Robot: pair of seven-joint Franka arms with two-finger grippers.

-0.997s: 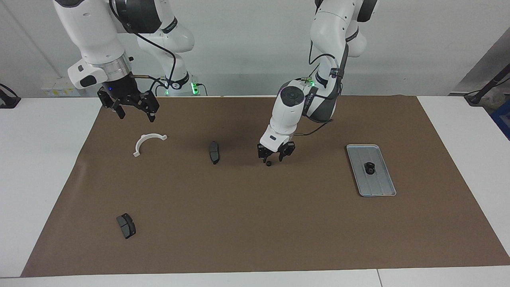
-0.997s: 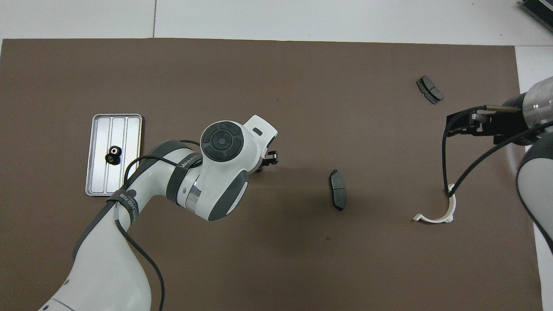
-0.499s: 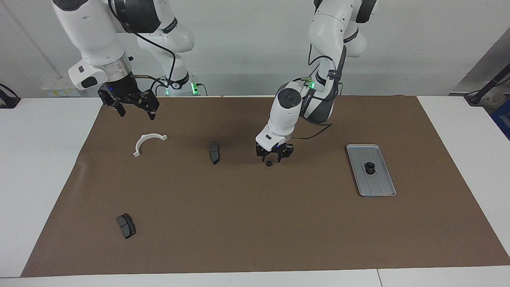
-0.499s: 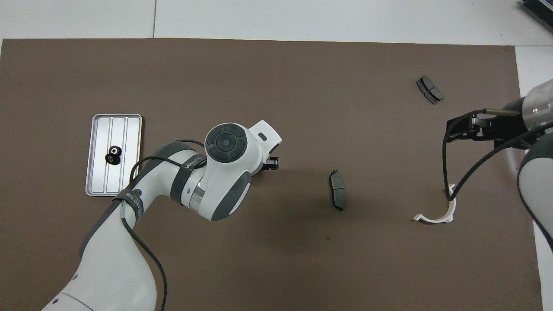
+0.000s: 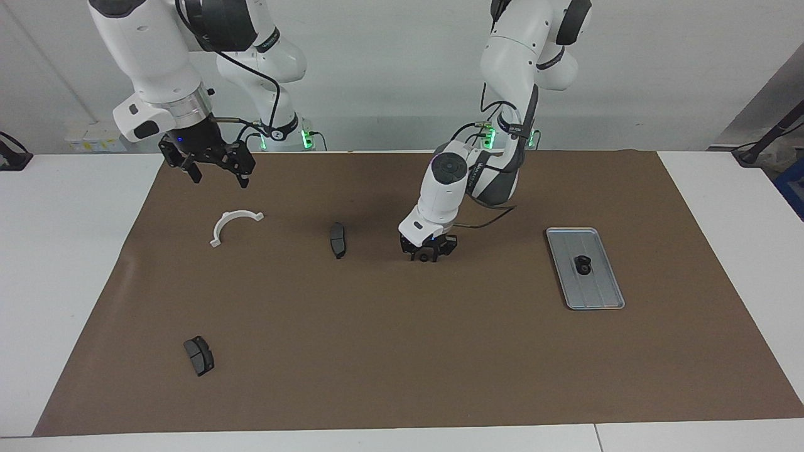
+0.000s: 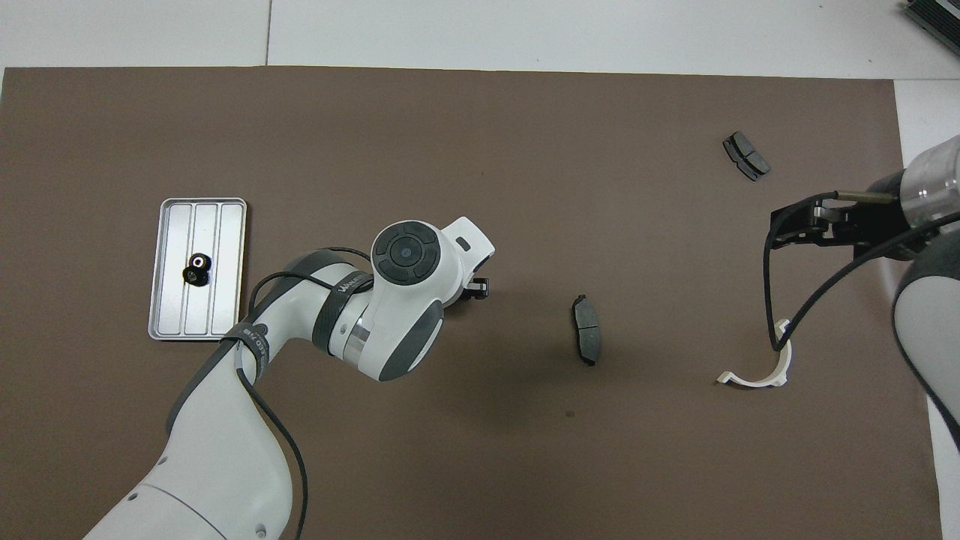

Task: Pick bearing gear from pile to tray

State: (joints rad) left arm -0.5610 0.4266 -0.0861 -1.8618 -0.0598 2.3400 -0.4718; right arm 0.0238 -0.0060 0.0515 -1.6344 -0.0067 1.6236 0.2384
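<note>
Brown matting (image 5: 402,351) covers most of the white table (image 5: 69,263), and a pale grey wall (image 5: 389,69) closes off the room at the robots' end. From the facing camera, the left gripper (image 5: 428,254) is right down at the mat, fingers set around a small black gear (image 5: 426,258); whether they've actually pinched it, I can't tell. Toward the left arm's end sits the silver tray (image 5: 600,295), another black gear (image 5: 583,265) already in it. The right gripper (image 5: 214,171) hangs in the air over the mat's edge near its base, jaws spread wide, empty, waiting. A white half-ring bracket (image 5: 231,225) lies near it, one brake pad (image 5: 337,239) mid-table, a second pad (image 5: 198,355) farther from the robots. Now overhead: the left arm's wrist (image 6: 409,259) hides most of its gripper (image 6: 474,286), the tray (image 6: 225,262) gleams with its gear (image 6: 197,270), and white tabletop (image 6: 525,34) borders the mat (image 6: 480,150).
</note>
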